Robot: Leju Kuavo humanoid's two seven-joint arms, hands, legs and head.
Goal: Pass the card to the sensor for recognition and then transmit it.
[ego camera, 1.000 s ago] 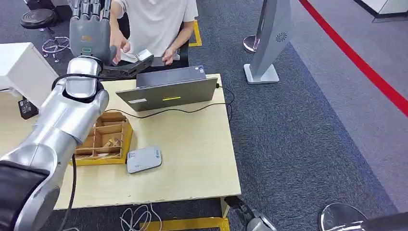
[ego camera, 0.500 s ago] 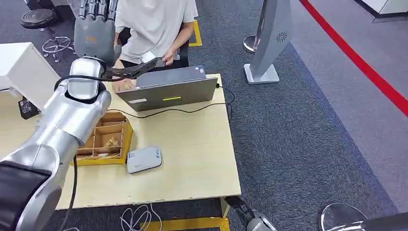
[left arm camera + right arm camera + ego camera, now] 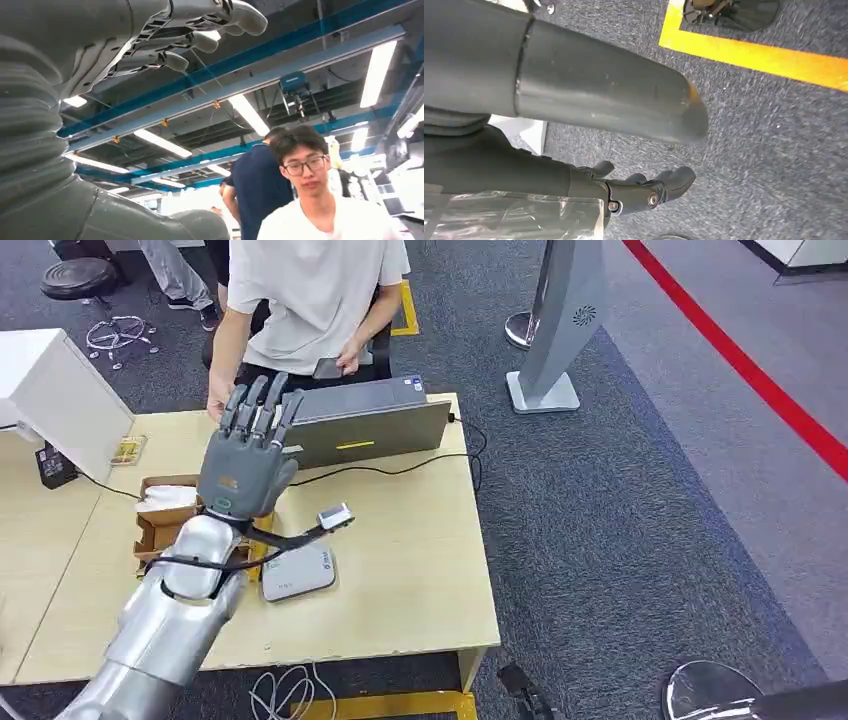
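Note:
My left hand is raised over the table, fingers straight and spread, just left of the laptop. In the left wrist view the left hand has an empty palm, with a person facing it. The grey-white sensor pad lies flat on the table to the right of my left forearm. A person sits behind the laptop and holds a small dark flat thing; I cannot tell whether it is the card. My right hand hangs over the carpet with nothing in it.
A wooden compartment box sits left of the sensor pad. A white box stands at the table's far left. A black cable runs in front of the laptop. A silver stand rises from the carpet beyond the table's right end.
My left arm has dropped back from the person's side to above the table by the laptop. The person's hand has left my hand, which is now empty.

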